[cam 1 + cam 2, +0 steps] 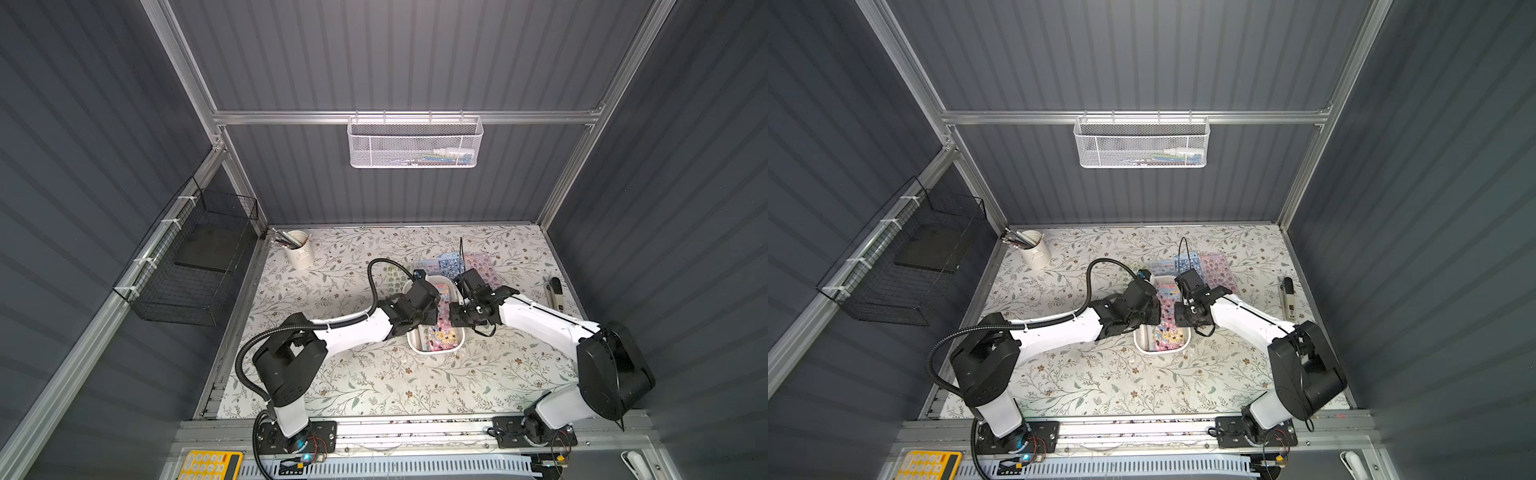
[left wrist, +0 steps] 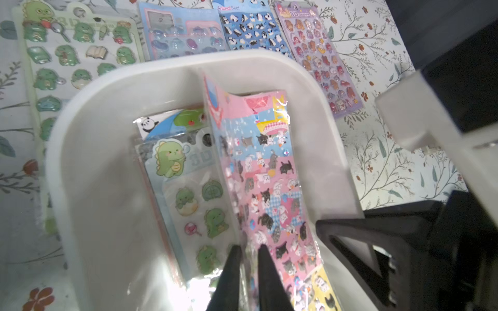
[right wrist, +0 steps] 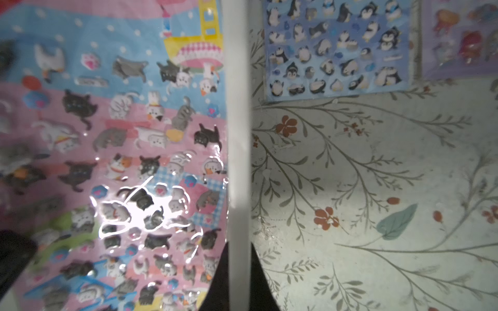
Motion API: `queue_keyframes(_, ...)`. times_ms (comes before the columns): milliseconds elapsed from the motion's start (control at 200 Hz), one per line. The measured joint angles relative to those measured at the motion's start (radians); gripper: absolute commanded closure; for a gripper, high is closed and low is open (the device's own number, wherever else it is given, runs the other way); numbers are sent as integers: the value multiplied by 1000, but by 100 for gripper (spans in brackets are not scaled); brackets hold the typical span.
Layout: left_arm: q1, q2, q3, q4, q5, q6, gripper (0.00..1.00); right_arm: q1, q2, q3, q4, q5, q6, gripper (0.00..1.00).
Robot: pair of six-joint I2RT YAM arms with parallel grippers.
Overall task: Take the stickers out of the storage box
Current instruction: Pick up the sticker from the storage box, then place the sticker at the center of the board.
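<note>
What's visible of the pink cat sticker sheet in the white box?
The pink cat sticker sheet is a long glossy rectangle in a clear sleeve that catches glare, with rows of small cats and other animals on pink, blue and yellow bands. It sits tilted in the storage box, one long edge raised above the green dinosaur sheets, its top end at the box wall. The left end effector is closed on its raised edge.

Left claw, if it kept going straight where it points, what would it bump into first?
The left claw is shut on the pink cat sticker sheet. Pushing on, it would probably hit the green dinosaur sheet lying in the storage box; depth is unclear.
</note>
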Motion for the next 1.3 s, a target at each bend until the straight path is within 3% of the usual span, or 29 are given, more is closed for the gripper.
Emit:
queue_keyframes(200, 0, -54, -17, -11, -31, 3, 100, 0, 1, -5, 14, -7, 0, 90)
queue_keyframes(815, 31, -258, -39, -101, -85, 98, 100, 0, 1, -7, 18, -20, -2, 90)
queue_keyframes(975, 127, -325, -39, -143, -49, 136, 100, 0, -8, -7, 13, -37, -8, 89)
queue_keyframes(1301, 458, -403, -13, -214, 146, 238, 100, -14, -35, -7, 10, -79, -16, 89)
